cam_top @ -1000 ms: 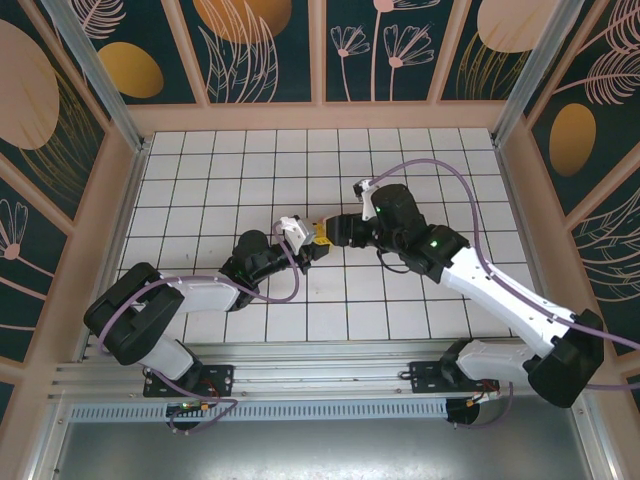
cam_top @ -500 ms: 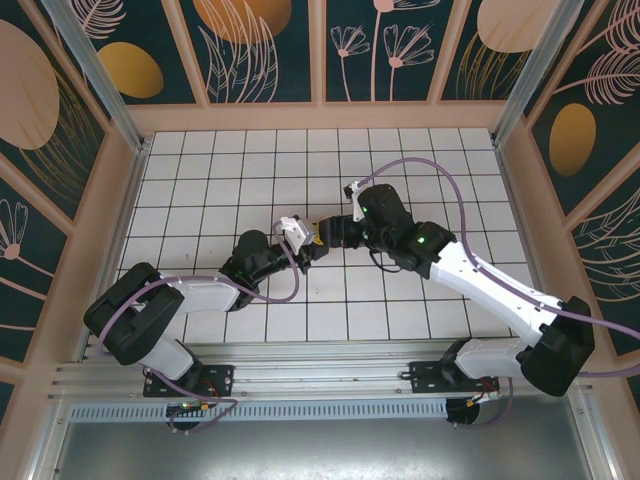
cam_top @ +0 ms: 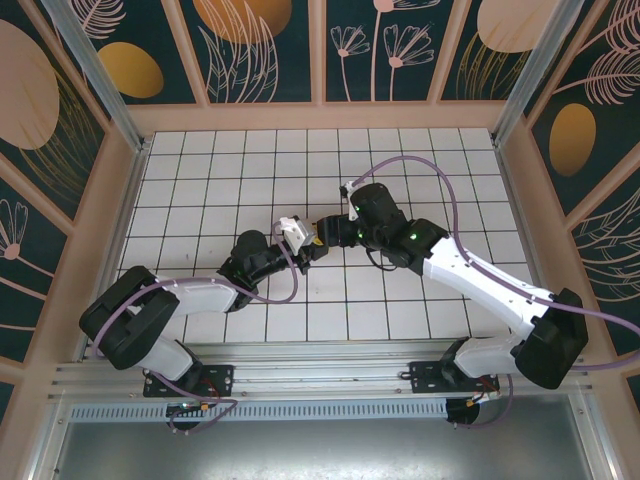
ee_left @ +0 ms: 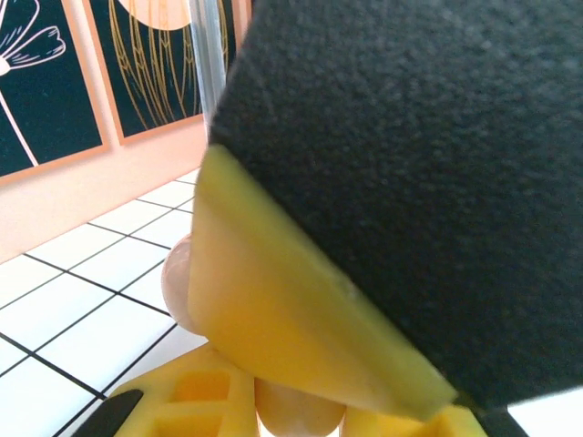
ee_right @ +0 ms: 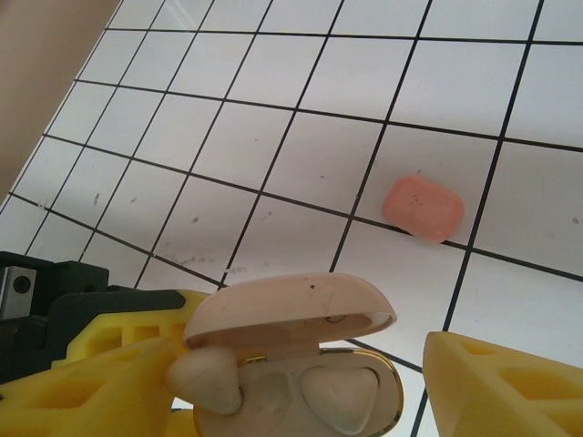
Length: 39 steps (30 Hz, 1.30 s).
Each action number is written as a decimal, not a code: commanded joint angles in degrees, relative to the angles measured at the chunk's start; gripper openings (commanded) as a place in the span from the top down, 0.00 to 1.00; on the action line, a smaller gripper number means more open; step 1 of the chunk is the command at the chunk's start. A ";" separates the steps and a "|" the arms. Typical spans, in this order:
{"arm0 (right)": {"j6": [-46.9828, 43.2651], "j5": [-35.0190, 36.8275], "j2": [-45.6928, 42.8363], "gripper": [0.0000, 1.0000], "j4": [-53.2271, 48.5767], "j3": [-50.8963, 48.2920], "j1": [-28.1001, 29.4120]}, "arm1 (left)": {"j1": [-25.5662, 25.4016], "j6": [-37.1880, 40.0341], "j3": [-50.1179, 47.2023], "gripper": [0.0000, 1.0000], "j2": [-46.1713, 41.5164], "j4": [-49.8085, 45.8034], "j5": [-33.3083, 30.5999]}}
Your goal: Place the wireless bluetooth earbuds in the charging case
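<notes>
At centre, pale charging case (ee_right: pixel 290 357), lid open

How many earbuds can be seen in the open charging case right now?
2, both in the right wrist view. One earbud sits raised over the left-hand well of the charging case; the other earbud lies seated in the right-hand well.
</notes>
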 commanded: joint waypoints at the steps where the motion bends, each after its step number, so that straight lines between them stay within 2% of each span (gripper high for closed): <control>1: -0.84 4.34 -0.63 0.31 -2.63 1.63 -0.13 | -0.24 0.77 -0.71 0.90 -1.98 1.69 -0.11; 10: -1.94 0.00 -3.87 0.32 -1.58 -0.55 -0.14 | -0.21 -0.09 -0.88 0.90 -1.58 2.75 -0.21; 23: -2.66 -2.68 -5.00 0.33 -1.67 -1.81 -0.45 | -0.18 -0.89 -1.41 0.90 -2.63 4.03 -0.47; 31: 1.23 -4.78 -5.48 0.49 -4.33 3.53 -0.57 | -0.17 0.25 -1.23 0.90 -2.24 2.02 -1.65; 36: 5.70 -8.96 -2.87 0.59 -6.18 6.97 -0.52 | -0.22 1.00 -0.97 0.90 -2.13 0.89 -2.42; 39: 6.83 -10.51 -0.55 0.61 -7.03 8.43 -0.42 | -0.17 1.07 -0.77 0.90 -2.07 0.64 -2.40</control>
